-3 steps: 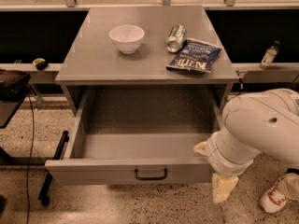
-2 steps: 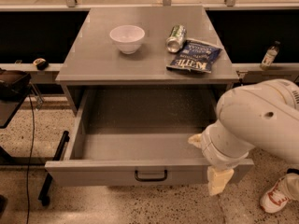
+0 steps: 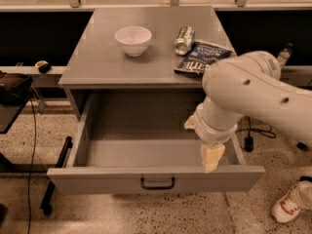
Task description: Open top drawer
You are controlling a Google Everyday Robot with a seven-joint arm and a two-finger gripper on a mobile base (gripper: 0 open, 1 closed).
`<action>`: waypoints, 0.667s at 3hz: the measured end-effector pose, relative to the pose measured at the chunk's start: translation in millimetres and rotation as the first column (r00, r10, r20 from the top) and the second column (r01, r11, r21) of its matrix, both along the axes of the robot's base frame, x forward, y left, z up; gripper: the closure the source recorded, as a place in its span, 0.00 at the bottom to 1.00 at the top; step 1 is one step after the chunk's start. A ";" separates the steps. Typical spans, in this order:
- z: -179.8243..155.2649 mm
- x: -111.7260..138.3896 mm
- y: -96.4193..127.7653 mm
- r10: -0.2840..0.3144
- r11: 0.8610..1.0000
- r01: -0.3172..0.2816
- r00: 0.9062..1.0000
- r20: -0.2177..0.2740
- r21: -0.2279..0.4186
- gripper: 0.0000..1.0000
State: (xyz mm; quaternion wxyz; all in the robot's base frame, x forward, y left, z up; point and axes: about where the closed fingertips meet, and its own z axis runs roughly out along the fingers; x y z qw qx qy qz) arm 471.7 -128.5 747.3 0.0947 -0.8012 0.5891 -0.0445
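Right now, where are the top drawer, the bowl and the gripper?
top drawer [image 3: 146, 152], camera view, bare inner floor.
bowl [image 3: 133, 39], camera view, outer wall.
gripper [image 3: 211, 159], camera view, cream end, above the drawer's right front.

Warm, yellowish light falls from above on the cabinet top [image 3: 97, 57] behind the top drawer [image 3: 97, 179], leaving a soft sheen around the white bowl [image 3: 133, 39]. The drawer's back wall sits in shadow under that top (the darkest grey in this 1 view), while its floor is paler. The gripper [image 3: 212, 156], hanging over the drawer's right front corner, catches the light and reads cream. The recesses [image 3: 34, 33] behind and beside the drawer are nearly black.
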 end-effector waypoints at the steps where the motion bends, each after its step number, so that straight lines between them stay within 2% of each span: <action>1: -7.7 44.3 -12.9 -0.055 0.998 0.055 0.998 -0.007 0.024 0.37; 2: -28.3 75.9 -30.6 -0.118 0.989 0.120 0.993 -0.025 0.088 0.60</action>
